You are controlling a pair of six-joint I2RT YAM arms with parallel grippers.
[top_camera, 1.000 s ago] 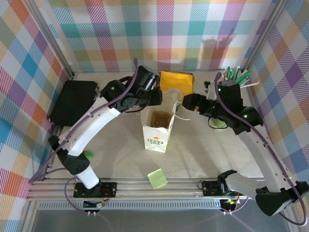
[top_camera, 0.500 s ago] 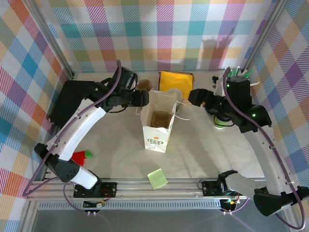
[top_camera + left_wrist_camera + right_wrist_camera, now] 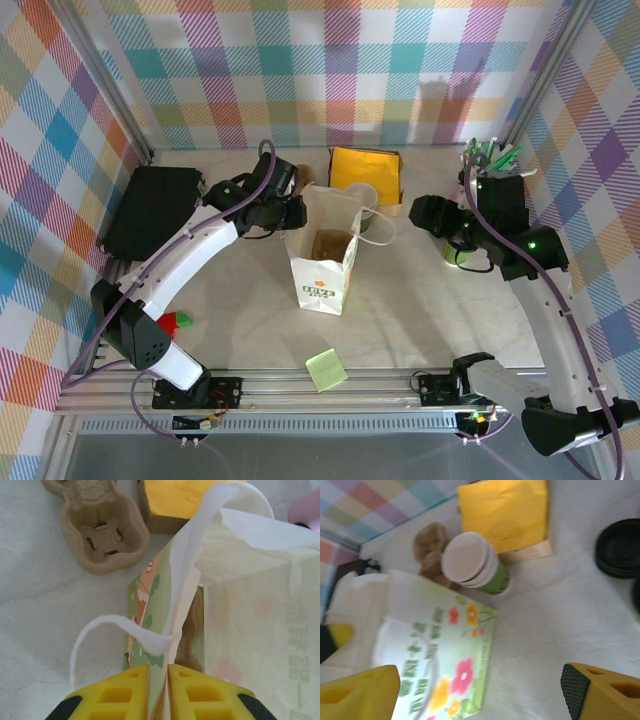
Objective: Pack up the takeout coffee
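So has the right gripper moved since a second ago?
Yes: the right gripper has backed rightward, away from the paper bag and yellow box.

Paper bag [image 3: 325,270], pulp carrier [image 3: 102,535], yellow napkin [image 3: 365,167]

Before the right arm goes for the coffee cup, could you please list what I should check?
1. Paper bag upright, mouth open: ok.
2. Left gripper jaws shut on the bag's rim: ok.
3. Right gripper jaws open, empty: ok.
4. Cup upright well to the right of the bag, unobstructed: ok.
5. Black lid on the cup: ok.
6. Room left inside the bag: cannot tell.
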